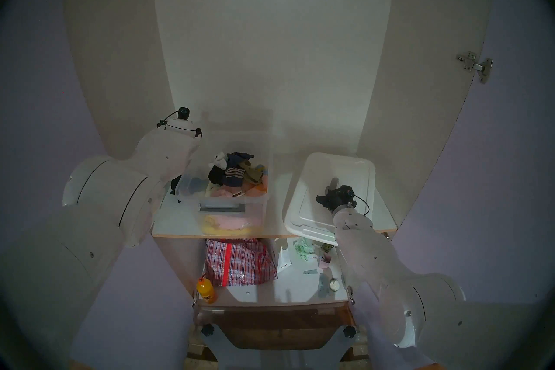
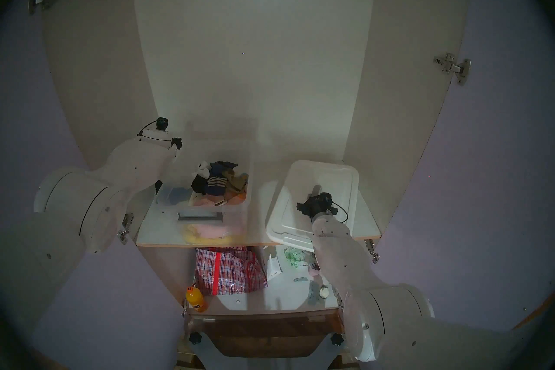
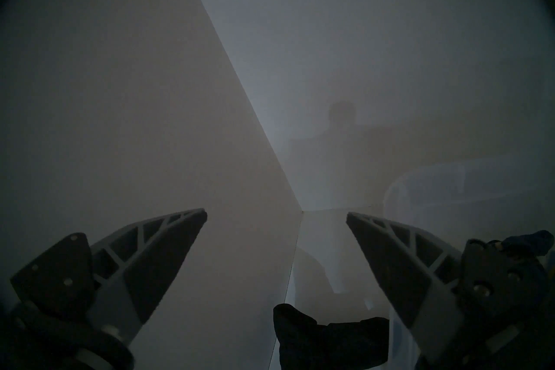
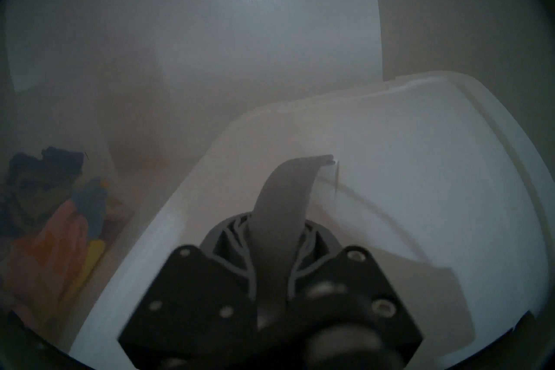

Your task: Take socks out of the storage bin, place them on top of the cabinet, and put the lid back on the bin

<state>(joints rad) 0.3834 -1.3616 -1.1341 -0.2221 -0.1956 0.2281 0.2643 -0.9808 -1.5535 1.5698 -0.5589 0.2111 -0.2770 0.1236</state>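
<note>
The clear storage bin (image 1: 222,200) stands on the cabinet's (image 1: 270,60) white shelf with its top uncovered. A jumble of black, white, olive and striped navy socks (image 1: 234,171) (image 2: 216,180) is heaped inside. The white lid (image 1: 356,172) (image 4: 420,180) lies tilted on the shelf to the bin's right. My right gripper (image 4: 277,225) (image 1: 329,190) is shut on the lid's grey handle (image 4: 288,180). My left gripper (image 3: 276,213) hangs open and empty beside the bin's left wall, facing the cabinet's back corner. A dark sock-like cloth (image 3: 324,339) lies on the shelf under it.
Pink and yellow cloths (image 1: 228,223) fill the bin's lower front. On the shelf below are a red plaid bag (image 1: 237,261), an orange bottle (image 1: 206,289) and small items (image 1: 306,252). The lid's front edge juts past the shelf edge (image 1: 180,235). Lilac doors stand open on both sides.
</note>
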